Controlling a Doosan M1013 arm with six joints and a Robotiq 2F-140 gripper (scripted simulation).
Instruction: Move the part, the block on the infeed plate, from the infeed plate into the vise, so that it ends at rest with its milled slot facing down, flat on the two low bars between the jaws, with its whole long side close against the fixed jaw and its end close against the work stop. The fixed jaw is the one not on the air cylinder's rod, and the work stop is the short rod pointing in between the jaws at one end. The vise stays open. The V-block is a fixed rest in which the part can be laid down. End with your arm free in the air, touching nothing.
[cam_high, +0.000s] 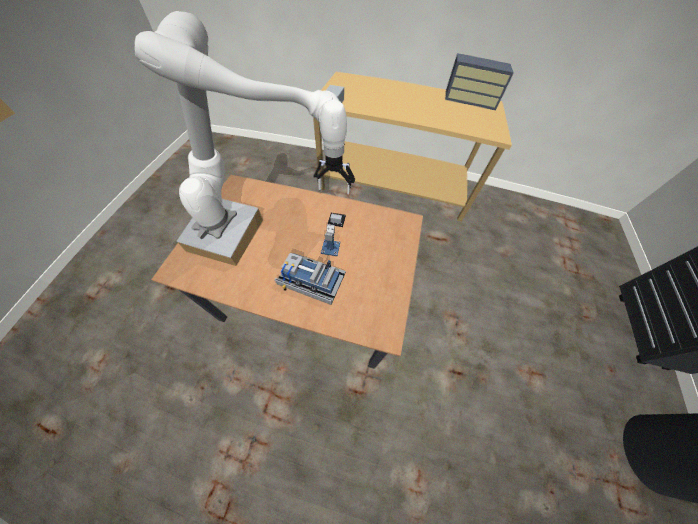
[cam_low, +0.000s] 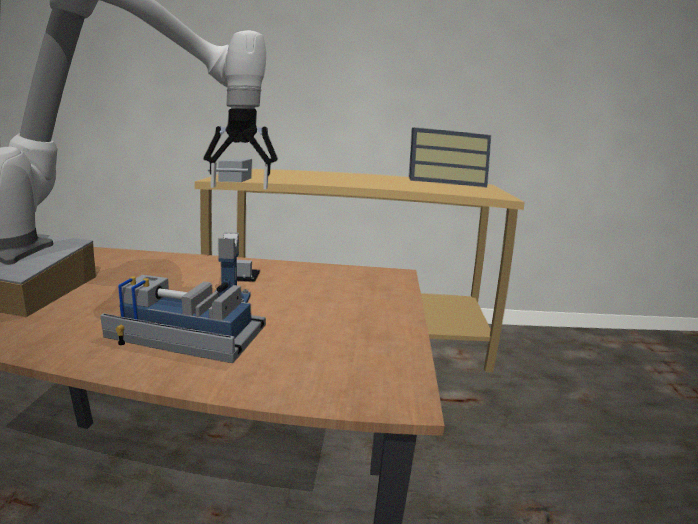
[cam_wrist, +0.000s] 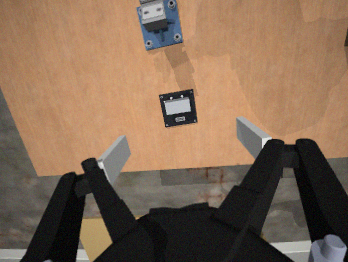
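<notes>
I have the gripper (cam_low: 239, 175) high in the air, upper centre-left of the exterior frame, fingers spread wide with nothing between them. In that view a grey box (cam_low: 234, 169) on the yellow bench (cam_low: 394, 188) shows between the fingertips, but it sits on the bench top behind them, not in the grip

Wrist cam looks straight down: both grey finger pads frame the far edge of the work table (cam_wrist: 75, 90), floor visible below it. The part (cam_wrist: 178, 106), a light grey block, lies on the black infeed plate (cam_wrist: 167, 120) at frame centre, well apart from the fingers. Small label-like mark on the plate just below the block; can't read it

V-block (cam_wrist: 155, 15) on its blue base at the top edge of the wrist frame. In the top view the vise (cam_high: 311, 276) sits mid-table, lower than the V-block (cam_high: 330, 235) and infeed plate (cam_high: 342, 221) in frame. Exterior shows the vise jaws apart, cylinder rod (cam_low: 170, 293) visible at the left side

Drawer cabinet (cam_low: 449, 156) on the bench, upper right
</notes>
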